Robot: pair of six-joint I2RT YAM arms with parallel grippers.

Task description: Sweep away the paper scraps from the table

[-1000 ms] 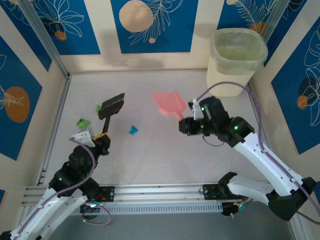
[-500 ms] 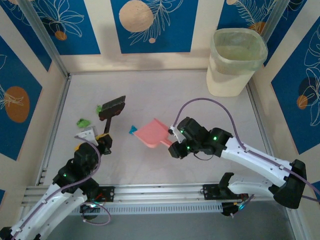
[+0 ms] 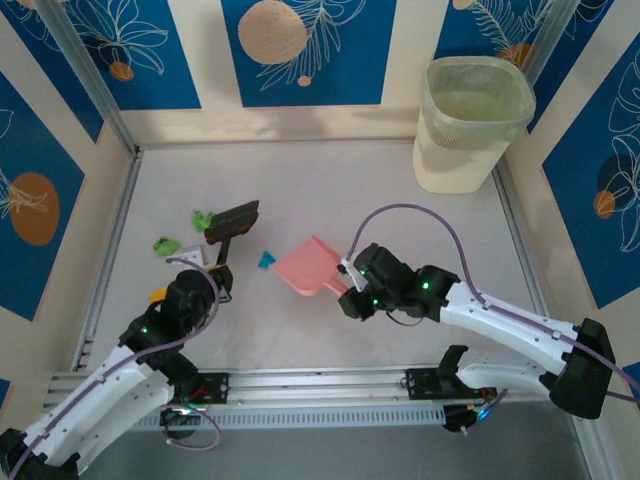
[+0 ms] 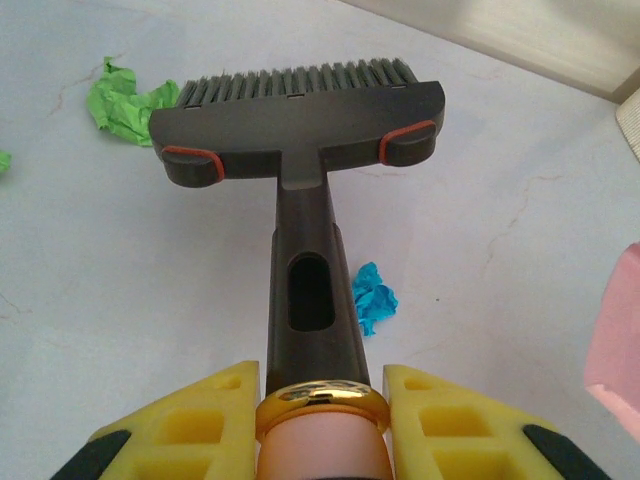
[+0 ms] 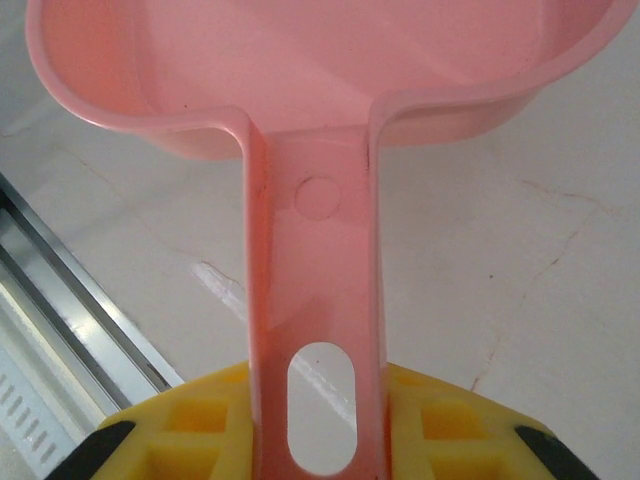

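On the whitish table [image 3: 330, 180], a cyan paper scrap [image 3: 266, 261] [image 4: 373, 297] lies just left of the pink dustpan [image 3: 305, 267] [image 5: 320, 80]. Two green paper scraps [image 3: 167, 244] [image 3: 202, 217] lie at the left; one of them [image 4: 122, 97] sits by the bristles' left end. My left gripper [image 3: 212, 272] [image 4: 320, 415] is shut on the handle of the dark brush [image 3: 230, 219] [image 4: 300, 125], whose head points away from me. My right gripper [image 3: 350, 292] [image 5: 318, 425] is shut on the dustpan's handle, the pan's mouth toward the cyan scrap.
A pale translucent waste bin [image 3: 470, 120] stands at the back right corner. Aluminium rails [image 3: 320, 385] run along the near edge and the left side. Cream walls with blue panels close in the back and sides.
My right arm swung the dustpan from the middle back down and left, ending beside the cyan scrap. My left arm shifted the brush slightly right and down.
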